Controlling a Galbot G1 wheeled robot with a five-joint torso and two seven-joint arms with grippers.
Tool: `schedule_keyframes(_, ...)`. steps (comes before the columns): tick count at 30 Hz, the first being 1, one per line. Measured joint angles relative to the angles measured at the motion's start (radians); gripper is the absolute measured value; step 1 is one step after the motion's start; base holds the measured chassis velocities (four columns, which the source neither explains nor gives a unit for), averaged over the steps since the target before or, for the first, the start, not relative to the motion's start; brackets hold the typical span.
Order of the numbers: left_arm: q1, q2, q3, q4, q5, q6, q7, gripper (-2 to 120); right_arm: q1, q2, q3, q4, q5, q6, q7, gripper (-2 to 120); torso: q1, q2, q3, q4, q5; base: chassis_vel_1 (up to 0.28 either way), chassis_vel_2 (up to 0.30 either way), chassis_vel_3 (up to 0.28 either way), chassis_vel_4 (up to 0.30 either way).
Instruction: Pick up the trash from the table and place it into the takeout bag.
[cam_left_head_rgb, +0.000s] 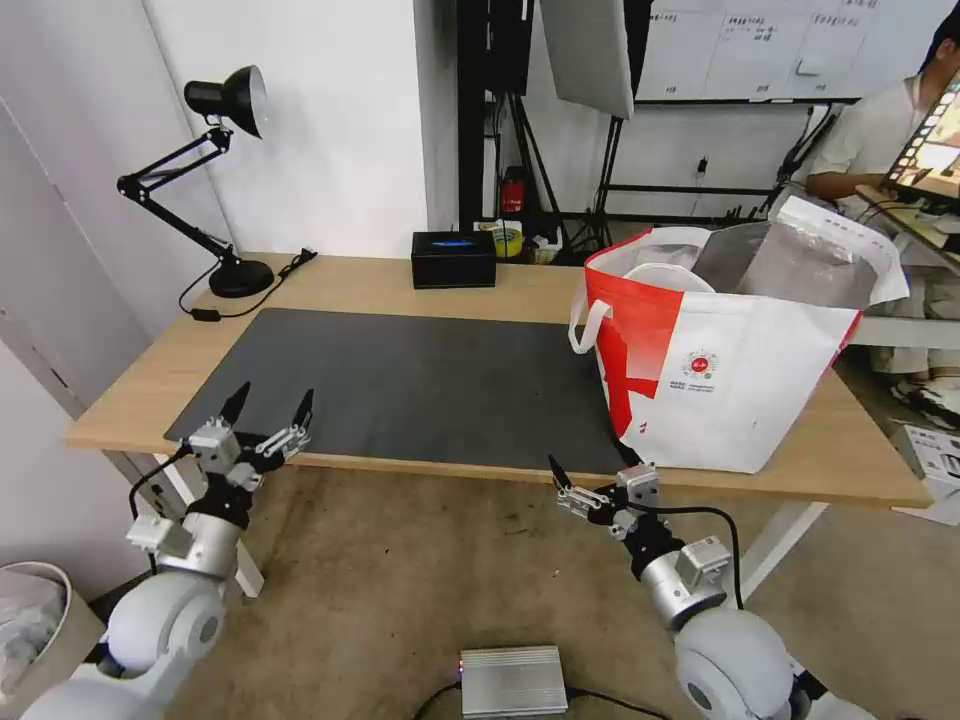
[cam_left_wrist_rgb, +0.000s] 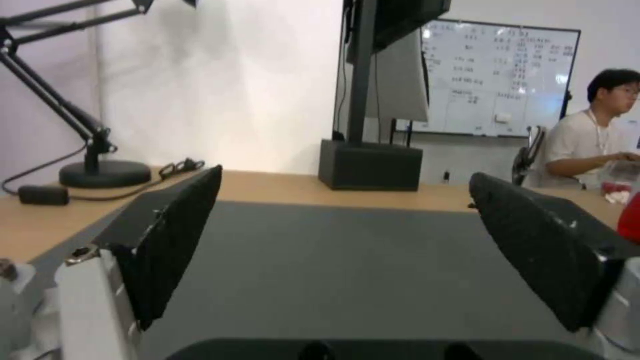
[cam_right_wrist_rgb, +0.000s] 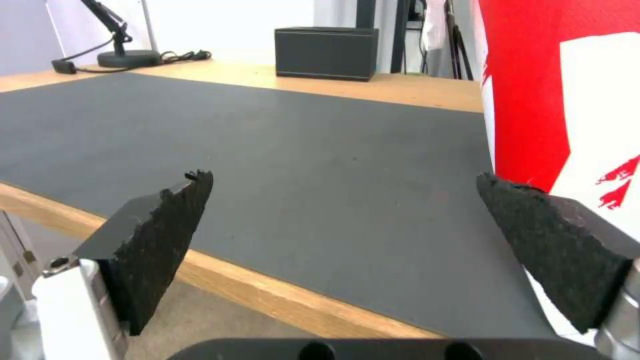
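Nearby: takeout bag (cam_left_head_rgb: 740, 385) on table (cam_left_head_rgb: 400, 285); tissue box (cam_left_head_rgb: 453, 259), lamp (cam_left_head_rgb: 215, 180) behind.

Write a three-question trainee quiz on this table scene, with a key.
1. True or false: the takeout bag stands on the right end of the table.
2. What state are the left gripper and right gripper in? A) both open B) both shut C) one holds a bowl
3. Fill in: the desk lamp stands at the table's far ____ corner.

Key: 1 true; 2 A; 3 left.
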Motion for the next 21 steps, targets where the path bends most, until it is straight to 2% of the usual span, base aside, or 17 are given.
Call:
schedule_keyframes(12,0.069,0.015,-0.052,-0.019,0.004,0.013,0.038,100,0.000,0.000,0.000,0.000,0.000,0.000,0.000,100,0.000,0.000,0.000,0.0000,0.0000,0.000,0.000,0.000,0.000)
schedule_keyframes(21,0.114,0.016,-0.065,-0.035,0.013,0.062,0.057,100,0.000,0.000,0.000,0.000,0.000,0.000,0.000,100,0.000,0.000,0.000,0.0000,0.0000,0.000,0.000,0.000,0.000)
